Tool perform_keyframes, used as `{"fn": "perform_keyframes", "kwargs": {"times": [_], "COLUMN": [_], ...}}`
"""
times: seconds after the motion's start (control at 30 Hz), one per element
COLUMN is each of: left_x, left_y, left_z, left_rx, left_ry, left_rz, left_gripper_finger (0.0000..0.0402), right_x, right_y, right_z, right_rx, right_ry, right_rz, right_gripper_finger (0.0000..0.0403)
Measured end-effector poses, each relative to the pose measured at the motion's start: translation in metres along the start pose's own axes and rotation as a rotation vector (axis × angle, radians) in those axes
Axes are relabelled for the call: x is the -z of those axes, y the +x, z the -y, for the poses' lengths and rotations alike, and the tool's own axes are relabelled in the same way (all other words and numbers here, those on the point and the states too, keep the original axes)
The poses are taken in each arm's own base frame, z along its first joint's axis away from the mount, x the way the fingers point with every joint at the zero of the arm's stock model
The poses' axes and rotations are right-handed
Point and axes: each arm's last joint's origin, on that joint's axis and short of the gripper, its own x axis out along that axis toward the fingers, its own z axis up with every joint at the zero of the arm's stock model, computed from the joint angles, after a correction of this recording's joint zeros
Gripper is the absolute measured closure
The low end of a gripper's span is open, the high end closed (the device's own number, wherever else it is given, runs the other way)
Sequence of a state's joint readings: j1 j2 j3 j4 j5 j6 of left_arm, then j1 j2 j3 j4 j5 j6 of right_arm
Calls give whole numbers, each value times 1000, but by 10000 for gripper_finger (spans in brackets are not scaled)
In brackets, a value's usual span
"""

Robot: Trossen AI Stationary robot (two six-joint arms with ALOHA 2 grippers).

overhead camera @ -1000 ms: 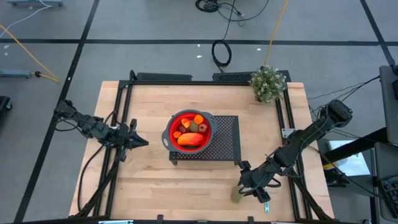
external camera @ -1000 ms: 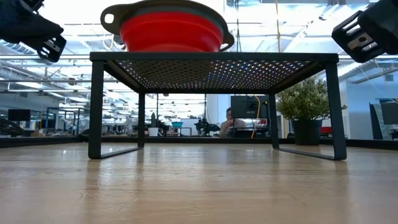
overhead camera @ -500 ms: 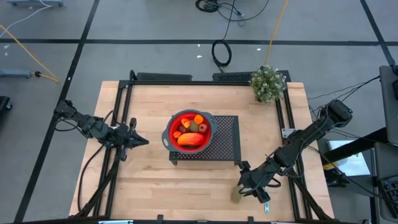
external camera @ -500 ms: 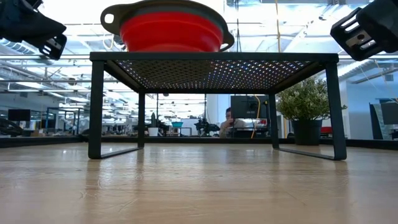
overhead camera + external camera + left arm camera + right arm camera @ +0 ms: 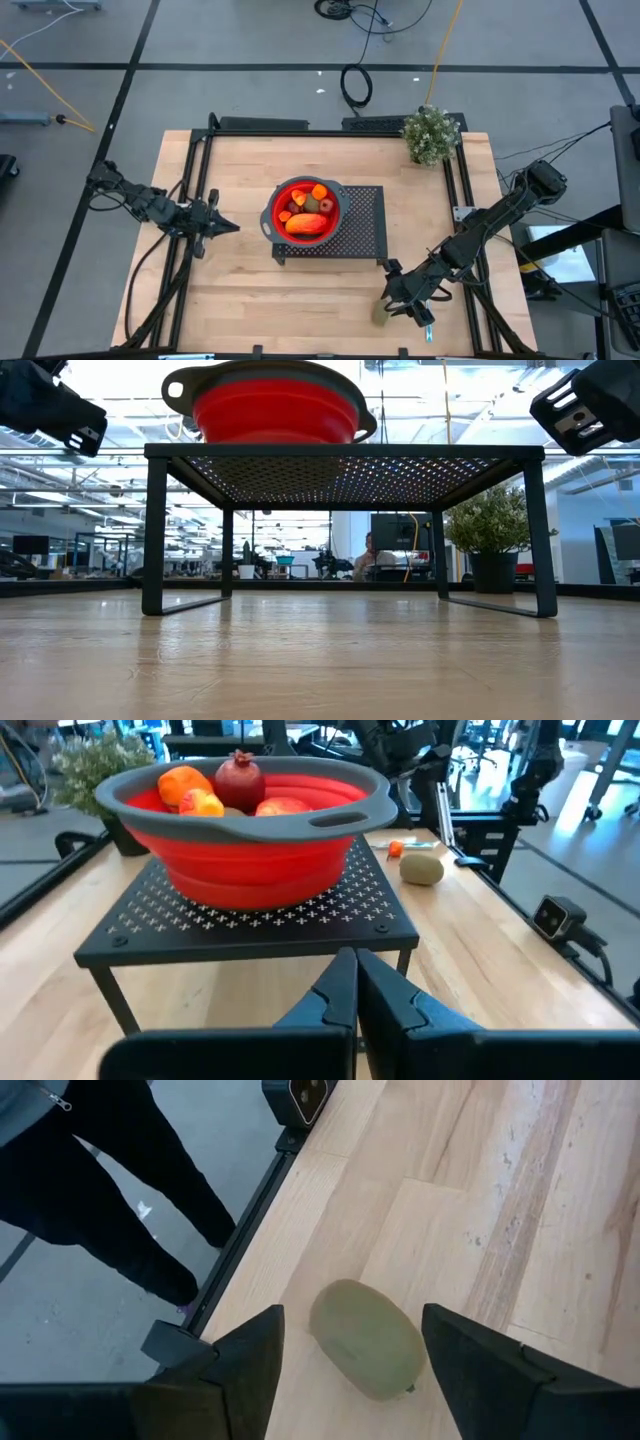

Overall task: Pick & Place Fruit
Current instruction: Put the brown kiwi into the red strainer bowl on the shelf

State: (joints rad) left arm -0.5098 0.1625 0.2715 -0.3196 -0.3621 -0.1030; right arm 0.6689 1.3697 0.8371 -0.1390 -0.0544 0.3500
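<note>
Lying flat, oval fruit [image 5: 368, 1340] (between right fingers [image 5: 250, 1365]).

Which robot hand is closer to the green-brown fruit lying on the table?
The right one. The right gripper hangs just above the brownish-green oval, fingers open on either side of it. The left gripper is shut, far across the table, beyond the red bowl.
</note>
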Motion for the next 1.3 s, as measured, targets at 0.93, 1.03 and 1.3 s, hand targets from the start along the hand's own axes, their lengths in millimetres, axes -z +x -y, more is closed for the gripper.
{"fn": "perform_keyframes", "kwargs": {"times": [0.93,1.03,1.3], "left_x": [-6,-4,19], "left_y": [-19,-18,-1], "left_z": [-3,-2,4], "left_rx": [132,147,233], "left_ry": [73,87,49], "left_rz": [145,129,145], "left_gripper_finger": [382,382,382], "right_x": [3,3,2], "right_y": [9,9,9], "right_z": [4,4,4], "right_rx": [15,15,12], "right_ry": [-16,-16,-69], "right_rz": [-32,-28,-16], "right_gripper_finger": [170,170,171]}}
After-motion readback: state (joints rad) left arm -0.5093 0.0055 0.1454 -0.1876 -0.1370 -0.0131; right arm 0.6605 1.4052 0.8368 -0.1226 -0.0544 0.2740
